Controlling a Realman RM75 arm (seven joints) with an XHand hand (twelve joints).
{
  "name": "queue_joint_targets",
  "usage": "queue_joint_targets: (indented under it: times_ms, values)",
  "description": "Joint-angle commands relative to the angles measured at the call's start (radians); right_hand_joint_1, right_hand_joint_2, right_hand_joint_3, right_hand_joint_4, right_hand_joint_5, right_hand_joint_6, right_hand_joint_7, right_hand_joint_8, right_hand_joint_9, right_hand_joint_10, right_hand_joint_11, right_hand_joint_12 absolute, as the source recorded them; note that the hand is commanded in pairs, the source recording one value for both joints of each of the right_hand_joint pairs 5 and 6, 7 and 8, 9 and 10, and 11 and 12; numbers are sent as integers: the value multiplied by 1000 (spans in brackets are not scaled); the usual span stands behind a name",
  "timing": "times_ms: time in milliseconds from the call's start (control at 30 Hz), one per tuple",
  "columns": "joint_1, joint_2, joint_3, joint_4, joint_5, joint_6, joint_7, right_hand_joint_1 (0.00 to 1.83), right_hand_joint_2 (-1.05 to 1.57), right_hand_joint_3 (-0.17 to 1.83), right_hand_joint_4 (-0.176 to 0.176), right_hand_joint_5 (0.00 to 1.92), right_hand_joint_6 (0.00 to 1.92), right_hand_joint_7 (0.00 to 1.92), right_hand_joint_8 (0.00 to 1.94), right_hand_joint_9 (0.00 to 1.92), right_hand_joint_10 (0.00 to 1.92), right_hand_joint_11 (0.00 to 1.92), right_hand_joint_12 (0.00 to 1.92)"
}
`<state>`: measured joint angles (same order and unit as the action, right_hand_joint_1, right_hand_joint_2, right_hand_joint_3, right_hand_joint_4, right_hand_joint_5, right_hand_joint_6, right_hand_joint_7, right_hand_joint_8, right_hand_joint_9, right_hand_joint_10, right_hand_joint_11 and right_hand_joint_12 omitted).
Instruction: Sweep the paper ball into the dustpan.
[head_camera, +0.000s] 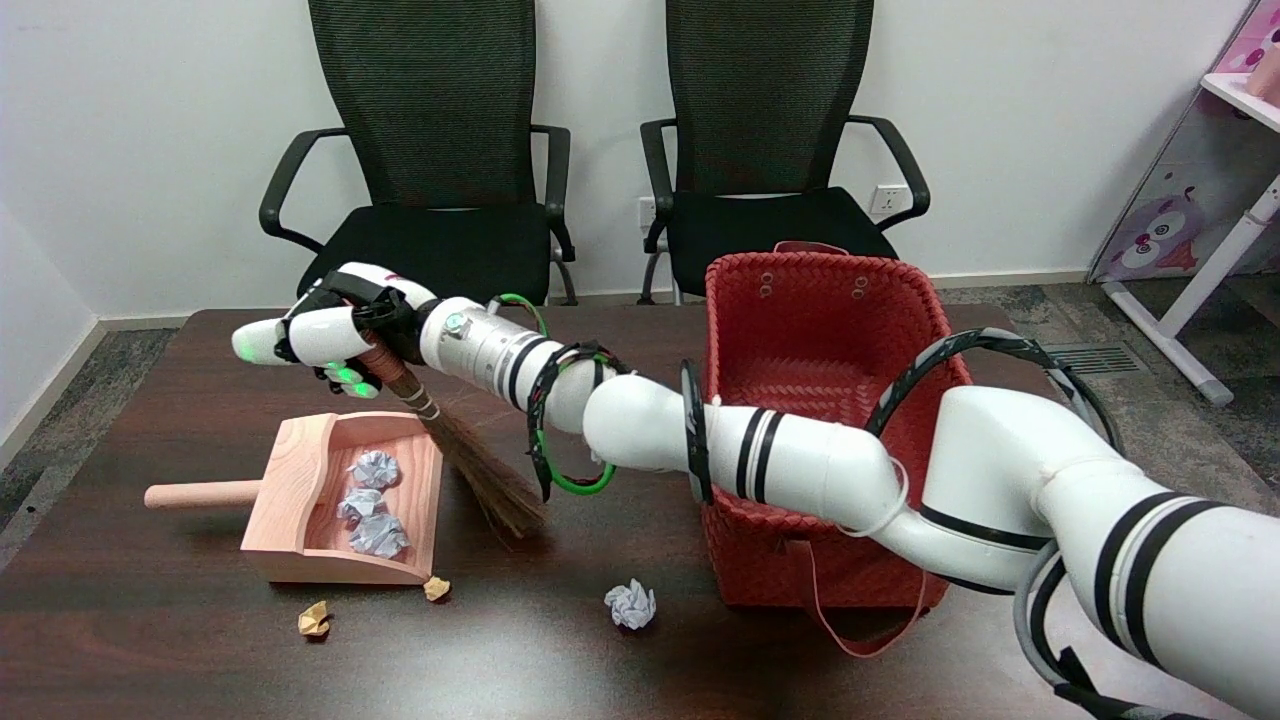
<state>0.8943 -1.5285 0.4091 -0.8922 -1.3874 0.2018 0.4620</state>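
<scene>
A white crumpled paper ball (630, 604) lies on the dark table near the front, right of the dustpan. The pale wooden dustpan (290, 480) lies at the left with its handle pointing left and holds three white paper balls (372, 502). My right hand (335, 335) grips the handle of a small straw broom (470, 462) above and behind the dustpan. The broom slants down to the right, its bristle tips close to the table beside the pan's open right side. Bristles and loose ball are well apart.
A red woven basket (830, 330) stands right of centre, with my right arm crossing in front of it. Two small tan paper scraps (314, 619) (436, 588) lie by the dustpan's front edge. Two black chairs stand behind the table.
</scene>
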Motion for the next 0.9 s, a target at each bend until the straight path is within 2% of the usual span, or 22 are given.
queue_joint_targets:
  times_ms: [33, 667, 900]
  values:
    - [-2, -16, -10, -23, 1, -8, 108, 1073, 1571, 454, 50, 1920, 1920, 1920, 1920, 1920, 1920, 1920, 1920]
    - [-5, -13, -2, -109, 1, 71, 142, 1073, 1571, 522, 49, 1920, 1920, 1920, 1920, 1920, 1920, 1920, 1920]
    - [5, 33, 2, -185, -7, 146, 129, 1066, 1571, 560, 48, 1920, 1920, 1920, 1920, 1920, 1920, 1920, 1920]
